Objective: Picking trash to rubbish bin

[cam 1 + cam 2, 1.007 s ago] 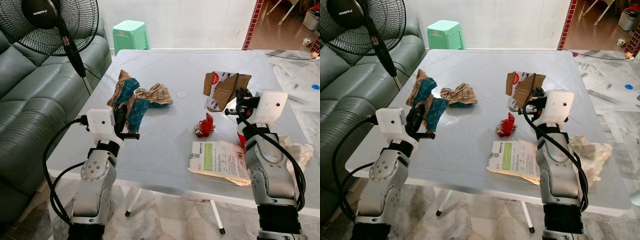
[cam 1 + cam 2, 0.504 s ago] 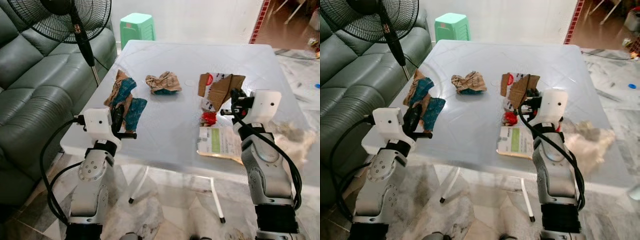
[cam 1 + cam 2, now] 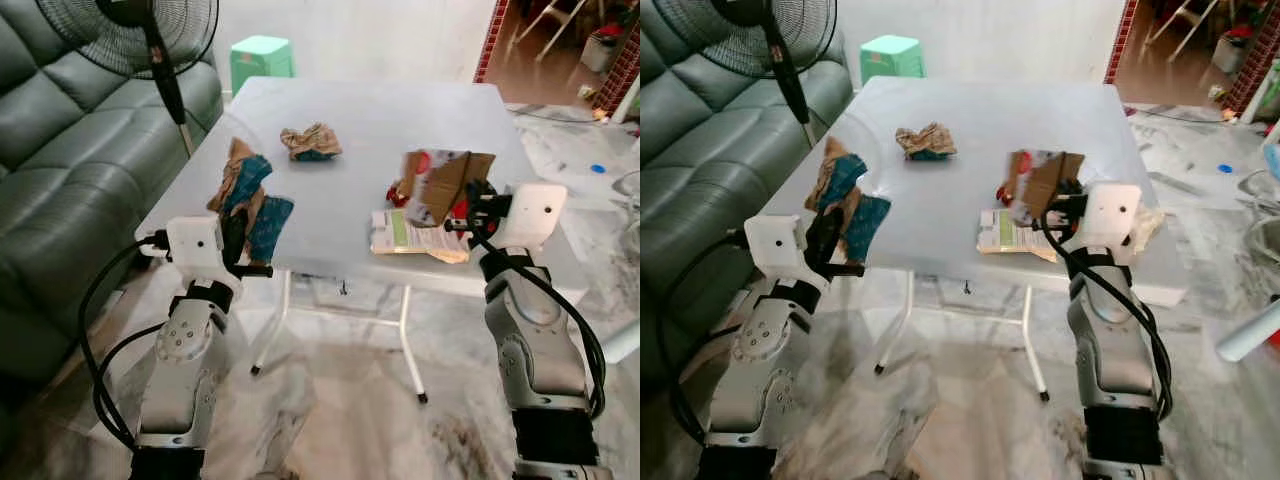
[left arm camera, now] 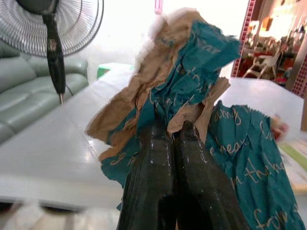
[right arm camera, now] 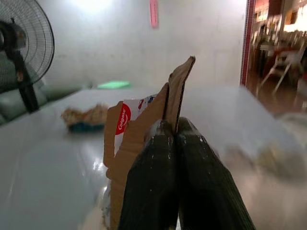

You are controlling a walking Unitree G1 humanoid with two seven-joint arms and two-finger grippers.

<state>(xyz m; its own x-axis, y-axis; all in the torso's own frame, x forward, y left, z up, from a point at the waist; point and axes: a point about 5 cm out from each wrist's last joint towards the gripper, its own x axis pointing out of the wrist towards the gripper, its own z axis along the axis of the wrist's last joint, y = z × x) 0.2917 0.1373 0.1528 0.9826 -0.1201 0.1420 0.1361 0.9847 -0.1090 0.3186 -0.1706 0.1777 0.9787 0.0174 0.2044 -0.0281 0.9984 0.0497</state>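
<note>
Trash was split between your two grippers, both raised at the near edge of the white table (image 3: 360, 110). Your left gripper (image 4: 169, 132) had its two black fingers pressed together on a crumpled brown-and-teal paper bag (image 3: 248, 195), which you held upright above the table's near left corner, clear of the tabletop. Your right gripper (image 5: 171, 125) pinched a torn piece of brown cardboard packaging (image 3: 440, 180) with a red logo on its white face; the sheet stood on edge between the closed fingers, just over the table's near right side.

Still on the table, directly beneath that cardboard, lay a flat printed paper with a green panel (image 3: 412, 233), close to the near edge. A small red wrapper (image 3: 396, 196) showed beside it, partly hidden by the held cardboard. Farther back, toward the middle of the table, sat another crumpled brown paper wad (image 3: 310, 142) with a teal patch. In the right eye view a pale crumpled wrapping (image 3: 1150, 222) showed at the table's right edge behind your right wrist.

Beyond the table's far left corner stood a green plastic stool (image 3: 262, 57). Left of the table rose a black pedestal fan (image 3: 140, 30), with a grey-green sofa (image 3: 60, 170) behind it. Marbled floor tiles (image 3: 340, 410) ran beneath the table.
</note>
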